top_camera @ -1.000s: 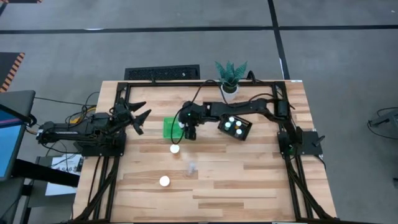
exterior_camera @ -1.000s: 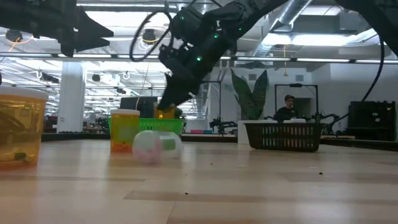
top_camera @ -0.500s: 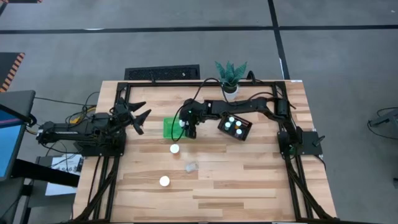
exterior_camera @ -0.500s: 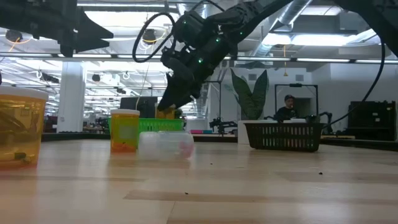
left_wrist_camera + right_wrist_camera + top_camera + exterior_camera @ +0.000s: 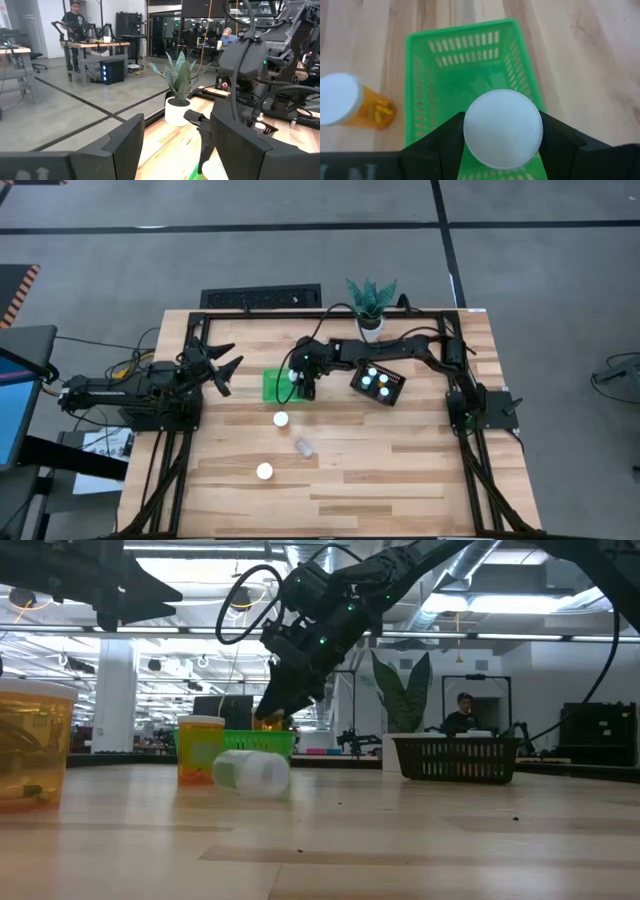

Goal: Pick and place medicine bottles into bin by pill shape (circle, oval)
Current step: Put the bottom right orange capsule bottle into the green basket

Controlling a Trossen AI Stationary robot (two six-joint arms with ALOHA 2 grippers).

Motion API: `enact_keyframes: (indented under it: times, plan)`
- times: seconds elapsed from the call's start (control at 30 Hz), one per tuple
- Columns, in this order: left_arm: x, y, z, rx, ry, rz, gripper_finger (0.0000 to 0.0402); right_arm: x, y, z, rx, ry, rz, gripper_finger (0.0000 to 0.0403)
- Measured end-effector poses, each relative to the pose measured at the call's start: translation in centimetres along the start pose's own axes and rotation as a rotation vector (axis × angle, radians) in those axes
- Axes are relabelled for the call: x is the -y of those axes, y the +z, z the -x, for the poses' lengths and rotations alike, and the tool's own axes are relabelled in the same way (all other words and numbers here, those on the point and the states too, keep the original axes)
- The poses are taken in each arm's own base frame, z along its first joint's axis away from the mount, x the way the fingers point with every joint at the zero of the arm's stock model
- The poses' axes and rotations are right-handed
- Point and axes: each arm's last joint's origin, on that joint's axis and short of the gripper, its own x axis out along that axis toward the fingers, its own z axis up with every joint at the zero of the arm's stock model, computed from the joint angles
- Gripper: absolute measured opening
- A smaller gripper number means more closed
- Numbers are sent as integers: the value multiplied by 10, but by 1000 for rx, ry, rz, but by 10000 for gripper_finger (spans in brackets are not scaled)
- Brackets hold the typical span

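- Spreading across the frame, a pale wooden table point(image 5: 400, 470) is bearing a black metal frame, with grey floor marked by dark lines lying all around it
- Standing at the table's far edge is a white pot with a green plant point(image 5: 370, 308); beyond it in the low view, a big workshop hall is showing, with ceiling lights, benches and a seated person point(image 5: 463, 714)
- Sitting near the table's middle are a green basket point(image 5: 274, 384) and, to its right, a black basket point(image 5: 390, 393) that is holding four white-capped bottles
- The right gripper point(image 5: 303, 388) is hanging over the green basket's right edge, its fingers gripping a medicine bottle point(image 5: 503, 128) whose round white cap is facing the wrist camera, just above the green mesh
- Standing on the wood just beside the green basket is an orange bottle point(image 5: 350, 105) with a white cap, yellowish pills showing through its wall
- A pale bottle point(image 5: 252, 770) is lying on its side on the open table, and another capped bottle point(image 5: 264, 471) is standing nearer the front edge, well apart
- The left gripper point(image 5: 222, 370) is waiting at the table's left side, its fingers spread wide with nothing between them
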Motion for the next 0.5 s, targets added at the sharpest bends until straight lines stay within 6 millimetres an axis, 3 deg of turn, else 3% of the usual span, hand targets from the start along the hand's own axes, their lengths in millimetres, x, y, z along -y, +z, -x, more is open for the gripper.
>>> enact_keyframes:
  times: [0.5]
  plan:
    - [0,0,0,0,0,0,220,0,0,-1,20,-1,-2,227]
